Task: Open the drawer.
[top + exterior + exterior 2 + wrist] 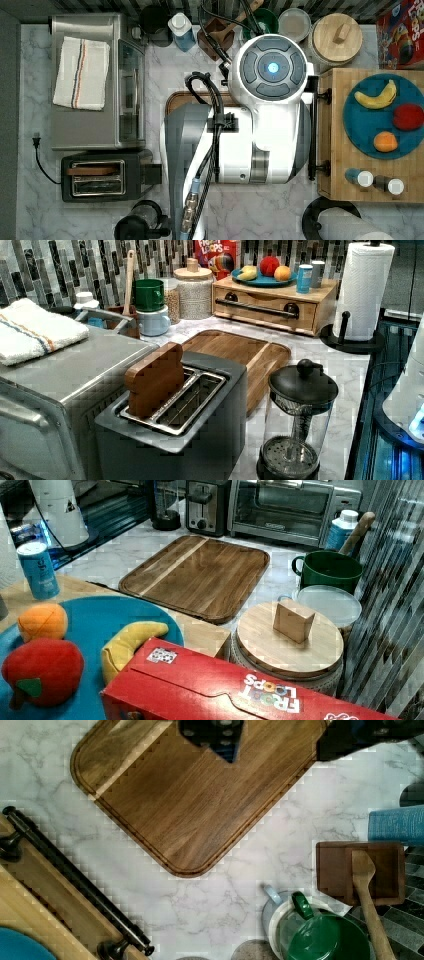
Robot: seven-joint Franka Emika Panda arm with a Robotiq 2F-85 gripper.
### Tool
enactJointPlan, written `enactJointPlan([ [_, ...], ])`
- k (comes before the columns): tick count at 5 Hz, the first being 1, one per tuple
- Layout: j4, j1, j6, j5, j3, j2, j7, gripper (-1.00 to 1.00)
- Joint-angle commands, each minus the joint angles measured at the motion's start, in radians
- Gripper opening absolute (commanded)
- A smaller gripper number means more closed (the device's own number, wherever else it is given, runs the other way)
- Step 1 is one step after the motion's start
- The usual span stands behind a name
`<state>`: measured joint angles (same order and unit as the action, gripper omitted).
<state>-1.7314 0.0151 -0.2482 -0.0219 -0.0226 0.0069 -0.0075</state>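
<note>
Wrist view: dark gripper [212, 735] hangs over brown rounded-corner wooden tray [200, 795], fingers' state — can't tell. Beyond tray edge, marble counter [210, 905], then light-wood drawer w/ long black bar handle [75, 880], front flush w/ box, shut. Top view: white arm [260, 125] bent above tray, wrist near handle [313, 132]. Left view: drawer [267, 307] at far counter end, under teal plate w/ fruit [262, 280], paper towel roll [362, 290] beside it.
</note>
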Motion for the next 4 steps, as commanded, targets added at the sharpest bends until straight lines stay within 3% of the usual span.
enactJointPlan([
  [1,0.009,-0.001,-0.001,0.0,0.001,0.001,-0.002,1.0],
  [3,-0.04,0.009,-0.027,-0.009,-0.011,-0.021,-0.096,1.0],
  [4,-0.144,0.029,-0.093,-0.059,-0.023,-0.059,-0.234,1.0],
])
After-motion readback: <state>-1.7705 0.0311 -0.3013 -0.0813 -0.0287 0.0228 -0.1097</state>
